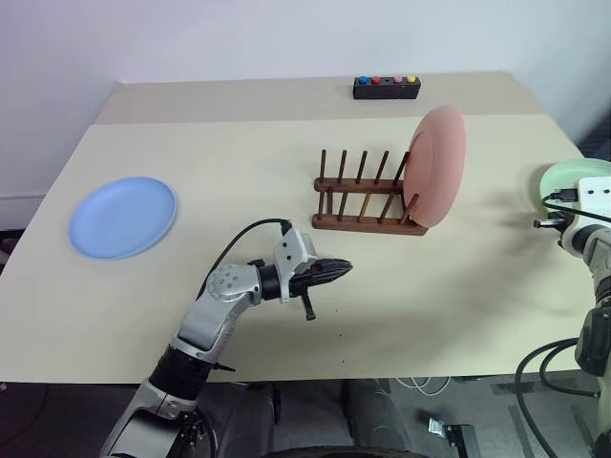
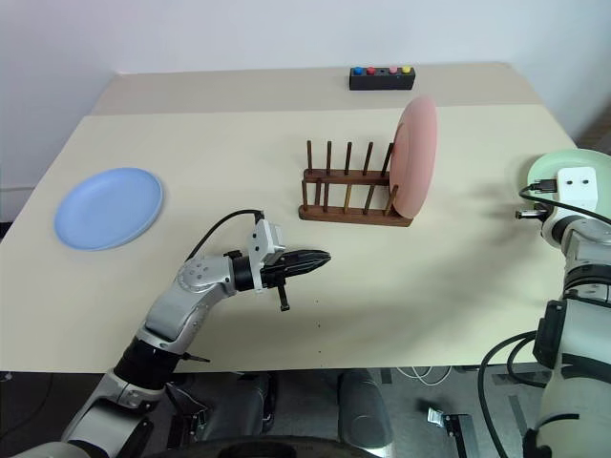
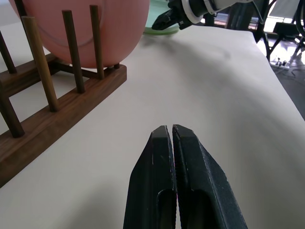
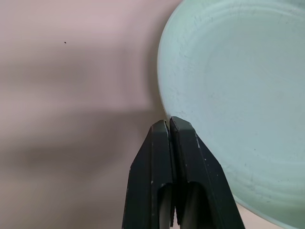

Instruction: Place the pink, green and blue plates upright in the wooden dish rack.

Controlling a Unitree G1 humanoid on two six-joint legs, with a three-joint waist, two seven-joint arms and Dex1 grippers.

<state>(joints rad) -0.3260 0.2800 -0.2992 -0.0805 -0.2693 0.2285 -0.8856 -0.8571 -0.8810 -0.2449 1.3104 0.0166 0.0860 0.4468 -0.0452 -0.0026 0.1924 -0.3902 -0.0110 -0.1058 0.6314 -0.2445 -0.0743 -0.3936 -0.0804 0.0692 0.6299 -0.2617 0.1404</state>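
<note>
The pink plate (image 1: 439, 164) stands upright in the right end of the wooden dish rack (image 1: 368, 205) at mid-table. Flat on the table at the left lies the blue plate (image 1: 122, 217). At the right edge, also flat, is the green plate (image 1: 573, 179). My left gripper (image 1: 346, 268) is shut and empty, held level in front of the rack and pointing right. My right gripper (image 4: 167, 123) is shut, its tips touching the near rim of the green plate (image 4: 238, 95); I see nothing of the plate between the fingers.
A small black box with coloured buttons (image 1: 386, 88) sits at the back of the table behind the rack. The rack's pegs to the left of the pink plate hold nothing. The table's right edge runs close to the green plate.
</note>
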